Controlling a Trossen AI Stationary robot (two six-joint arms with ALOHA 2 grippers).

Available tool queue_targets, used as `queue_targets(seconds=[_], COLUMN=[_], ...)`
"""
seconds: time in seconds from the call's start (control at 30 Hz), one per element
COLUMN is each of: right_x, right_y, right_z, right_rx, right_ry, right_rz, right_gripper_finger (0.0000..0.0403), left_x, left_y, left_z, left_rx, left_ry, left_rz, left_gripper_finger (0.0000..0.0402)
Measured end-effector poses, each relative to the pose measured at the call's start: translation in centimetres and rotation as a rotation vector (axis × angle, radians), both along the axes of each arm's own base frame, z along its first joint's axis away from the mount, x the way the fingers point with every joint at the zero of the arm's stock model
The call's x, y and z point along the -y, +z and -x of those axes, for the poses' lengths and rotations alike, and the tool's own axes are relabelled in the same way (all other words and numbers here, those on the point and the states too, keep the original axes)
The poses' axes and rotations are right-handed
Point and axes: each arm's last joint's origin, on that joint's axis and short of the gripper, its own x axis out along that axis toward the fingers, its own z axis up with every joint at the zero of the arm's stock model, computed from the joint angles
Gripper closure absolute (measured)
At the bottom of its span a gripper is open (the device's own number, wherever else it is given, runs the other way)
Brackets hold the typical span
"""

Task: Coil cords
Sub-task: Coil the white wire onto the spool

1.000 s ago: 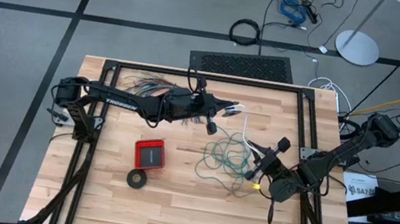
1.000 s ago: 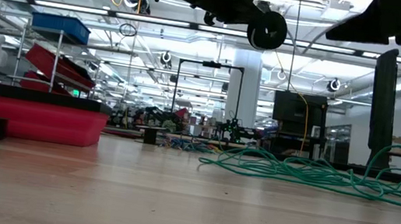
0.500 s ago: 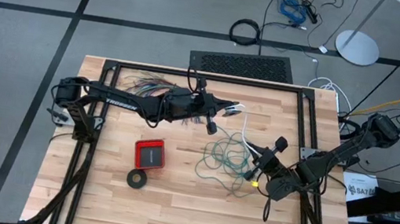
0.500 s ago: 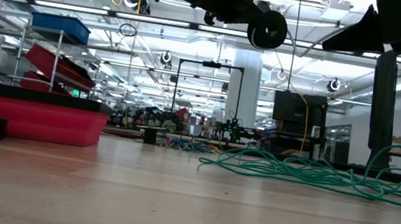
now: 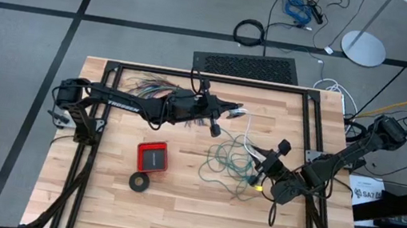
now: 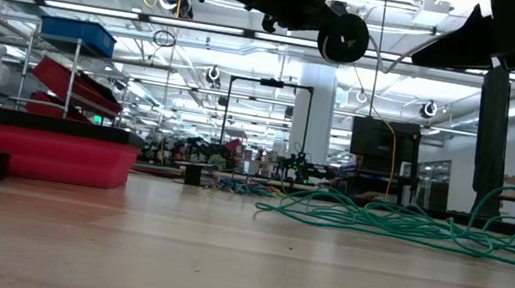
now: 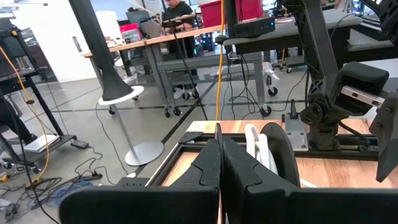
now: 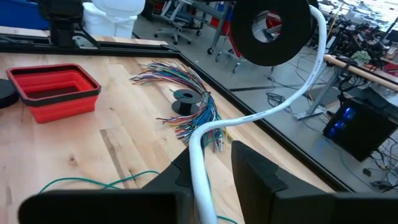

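Two pincers at work: right pincer (image 8: 210, 171) now parted slightly around thin white cord (image 8: 264, 112), lowered a little over loose teal-green wire tangle (image 5: 230, 160) on wooden counter (image 5: 175, 199). Left pincer (image 7: 219, 163) closed on same cord's far end with one black round piece (image 8: 270, 28). One cord, one green wire, one bundle of coloured wires.

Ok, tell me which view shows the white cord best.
The right wrist view: the white cord arcs from the black round piece down between that gripper's fingers. The high view shows a thin line; the left wrist a short piece; the low view a thin stretch between the grippers.
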Motion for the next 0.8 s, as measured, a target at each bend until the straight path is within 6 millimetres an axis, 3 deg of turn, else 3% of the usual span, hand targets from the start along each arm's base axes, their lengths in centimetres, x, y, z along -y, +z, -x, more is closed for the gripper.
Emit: queue_targets(seconds=[0.8], right_x=[-0.15], right_y=[-0.04], right_z=[-0.1], right_rx=[-0.046], right_ry=[0.06], right_rz=[0.006], right_gripper_finger=[0.0329], left_x=[0.0], left_y=[-0.01], left_z=[0.0], left_rx=[-0.002], left_ry=[0.0], left_rz=[0.0], left_gripper_finger=[0.0402])
